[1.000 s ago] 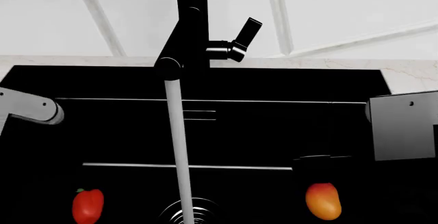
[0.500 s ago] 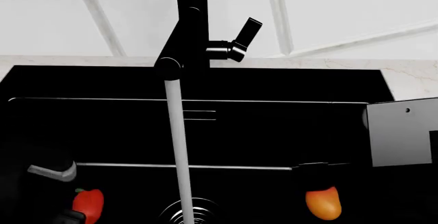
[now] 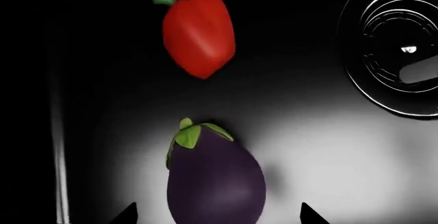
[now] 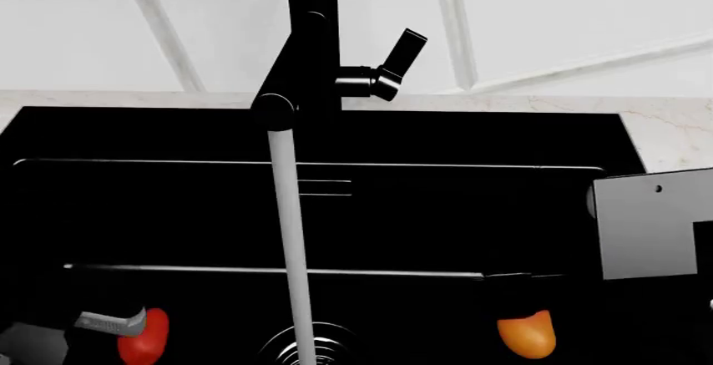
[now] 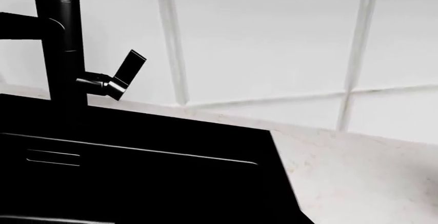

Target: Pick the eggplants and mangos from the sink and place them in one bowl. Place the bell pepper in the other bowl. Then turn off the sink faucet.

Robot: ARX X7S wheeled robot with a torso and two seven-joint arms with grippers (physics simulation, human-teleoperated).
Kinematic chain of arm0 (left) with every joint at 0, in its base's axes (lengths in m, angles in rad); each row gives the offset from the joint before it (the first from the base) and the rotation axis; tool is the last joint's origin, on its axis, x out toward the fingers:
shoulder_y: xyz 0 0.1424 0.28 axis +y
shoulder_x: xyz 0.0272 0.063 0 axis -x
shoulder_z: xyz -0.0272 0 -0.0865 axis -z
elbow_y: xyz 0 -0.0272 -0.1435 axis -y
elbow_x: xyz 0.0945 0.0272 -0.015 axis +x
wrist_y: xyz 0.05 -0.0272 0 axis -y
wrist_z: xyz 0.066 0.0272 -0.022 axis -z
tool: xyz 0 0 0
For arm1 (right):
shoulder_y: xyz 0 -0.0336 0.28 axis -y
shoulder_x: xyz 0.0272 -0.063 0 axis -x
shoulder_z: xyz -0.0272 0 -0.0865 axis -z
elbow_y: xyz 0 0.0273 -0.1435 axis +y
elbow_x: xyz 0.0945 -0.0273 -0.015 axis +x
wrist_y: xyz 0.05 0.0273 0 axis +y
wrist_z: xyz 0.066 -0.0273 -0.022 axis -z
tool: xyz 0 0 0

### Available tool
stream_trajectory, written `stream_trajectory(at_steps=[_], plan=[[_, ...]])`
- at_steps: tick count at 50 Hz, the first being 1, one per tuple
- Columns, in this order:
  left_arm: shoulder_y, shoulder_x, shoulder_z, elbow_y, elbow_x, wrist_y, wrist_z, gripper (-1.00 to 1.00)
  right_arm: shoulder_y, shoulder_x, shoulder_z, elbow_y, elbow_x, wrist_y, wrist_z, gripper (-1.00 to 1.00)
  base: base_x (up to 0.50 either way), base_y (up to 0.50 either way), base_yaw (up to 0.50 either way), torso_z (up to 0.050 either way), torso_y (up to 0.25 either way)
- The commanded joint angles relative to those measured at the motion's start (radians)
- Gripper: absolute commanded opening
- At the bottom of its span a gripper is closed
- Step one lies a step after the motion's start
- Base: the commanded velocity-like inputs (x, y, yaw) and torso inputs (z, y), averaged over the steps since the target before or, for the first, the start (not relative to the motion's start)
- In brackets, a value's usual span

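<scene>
White tiles back the black sink (image 4: 468,215); your left gripper (image 3: 217,215) has dropped in, fingertips spread around the eggplant (image 3: 216,179), bell pepper (image 3: 199,32) just beyond. Right gripper's state can't be told.

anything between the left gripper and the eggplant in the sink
Nothing visible. In the left wrist view the eggplant lies on the bare sink floor between the two fingertips, and the bell pepper lies apart, beyond it.

The black sink (image 4: 446,215) holds a red bell pepper (image 3: 199,32), a purple eggplant (image 3: 216,180) just beside it, a mango (image 4: 526,336) well apart, and a round drain (image 3: 397,49).
</scene>
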Motion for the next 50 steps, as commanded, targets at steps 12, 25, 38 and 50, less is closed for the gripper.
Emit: stream_trajectory(at_steps=[12,25,38,50], plan=[[-0.061,0.107,0.191,-0.320,0.240,0.200,0.288,1.00,-0.033,-0.013,0.013,0.016,0.001,-0.033,-0.002,1.00,0.00,0.00,0.00,0.000,0.000],[-0.049,0.112,0.211,-0.329,0.247,0.208,0.315,-1.00,-0.035,-0.015,0.012,0.018,0.005,-0.037,0.002,1.00,0.00,0.00,0.00,0.000,0.000],[0.001,0.003,0.043,-0.068,0.049,0.094,0.091,-1.00,0.084,0.144,0.055,0.193,0.499,0.117,0.398,1.00,0.00,0.00,0.00,0.000,0.000],[-0.035,-0.147,-0.167,0.345,-0.363,-0.022,-0.183,-1.00,0.415,0.308,-0.345,0.692,1.362,0.055,0.906,1.00,0.00,0.00,0.00,0.000,0.000]])
